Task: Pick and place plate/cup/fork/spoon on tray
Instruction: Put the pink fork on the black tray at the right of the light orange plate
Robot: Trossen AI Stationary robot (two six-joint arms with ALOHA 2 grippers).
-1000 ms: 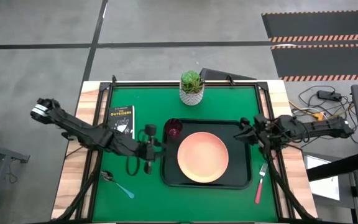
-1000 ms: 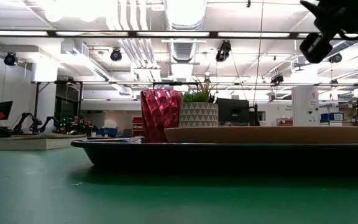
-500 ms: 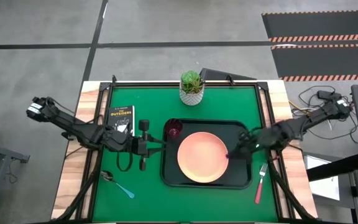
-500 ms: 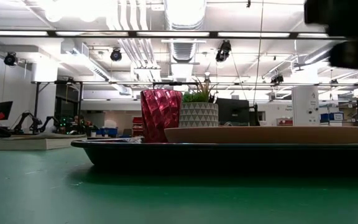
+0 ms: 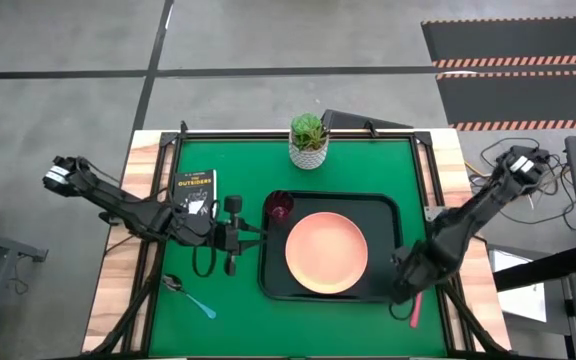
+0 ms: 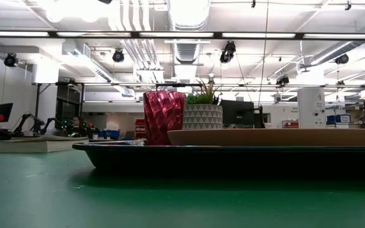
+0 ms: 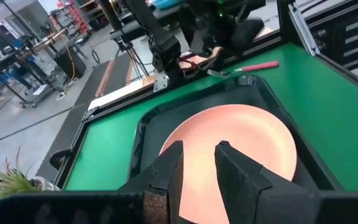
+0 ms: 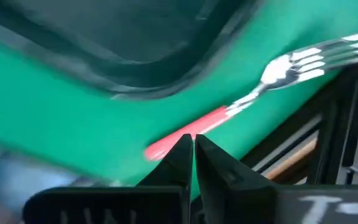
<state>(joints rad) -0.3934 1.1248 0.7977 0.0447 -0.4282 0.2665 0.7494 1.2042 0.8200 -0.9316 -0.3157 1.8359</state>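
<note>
The peach-pink plate (image 5: 326, 252) lies in the black tray (image 5: 388, 205). The dark red cup (image 5: 279, 208) stands in the tray's far left corner. The fork (image 5: 415, 309) lies on the green mat by the tray's near right corner, and the blue-handled spoon (image 5: 190, 297) lies near left. My right gripper (image 5: 403, 287) is shut, low over the fork's red handle (image 8: 188, 135), with the tines (image 8: 297, 65) beyond. My left gripper (image 5: 232, 236) is slightly open and empty, just left of the tray, facing the plate (image 7: 229, 143). My right gripper's shut fingertips (image 8: 182, 155) stand right over the fork's red handle, near its free end, coming from above and slanting. Whether they touch it I cannot tell.
A white pot with a green plant (image 5: 309, 141) stands at the mat's far edge. A small black book (image 5: 195, 191) lies far left of the tray. In the low view the cup (image 6: 164, 118), the pot (image 6: 201, 116) and the plate (image 6: 271, 137) rise above the tray's rim (image 6: 233, 155).
My right gripper has gone from beside the tray's far right part toward the table's near edge and down, out of the low view, to the fork by the tray's near right corner. Plate, cup, fork and spoon have stayed put.
</note>
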